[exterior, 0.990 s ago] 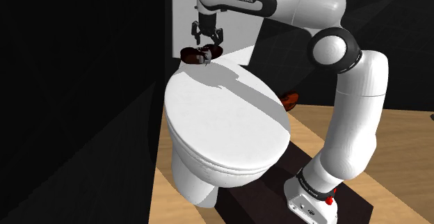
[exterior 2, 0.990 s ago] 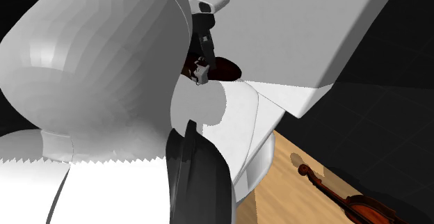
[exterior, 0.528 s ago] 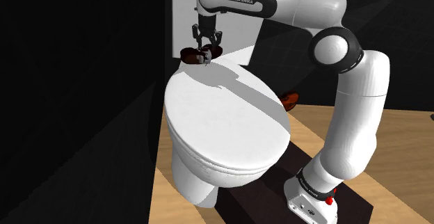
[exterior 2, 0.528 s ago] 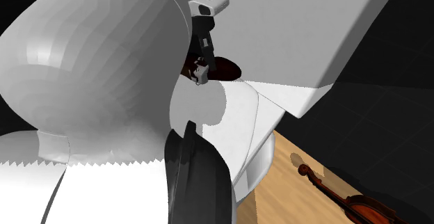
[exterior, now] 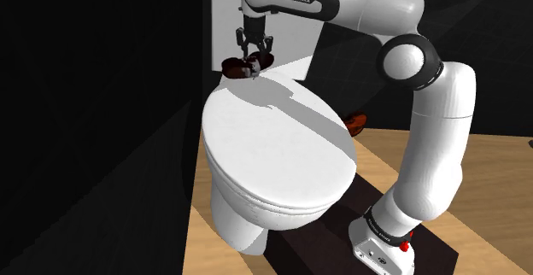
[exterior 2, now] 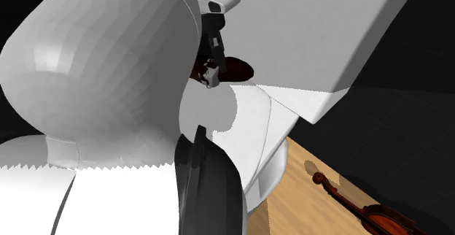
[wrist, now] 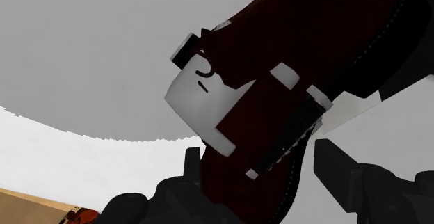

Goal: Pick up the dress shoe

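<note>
My end effector (wrist: 256,153) clasps the dress shoe (wrist: 268,111) near one end. I reckon it could pivot loose onto the toilet lid (exterior: 282,145).

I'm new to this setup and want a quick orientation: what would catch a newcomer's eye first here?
A big white toilet with its lid down sits mid-frame in the shoulder view, the white arm reaching over it. At the lid's far end the black gripper clasps a dark red-brown dress shoe. A violin lies on the wooden floor at the second exterior view's lower right.
</note>
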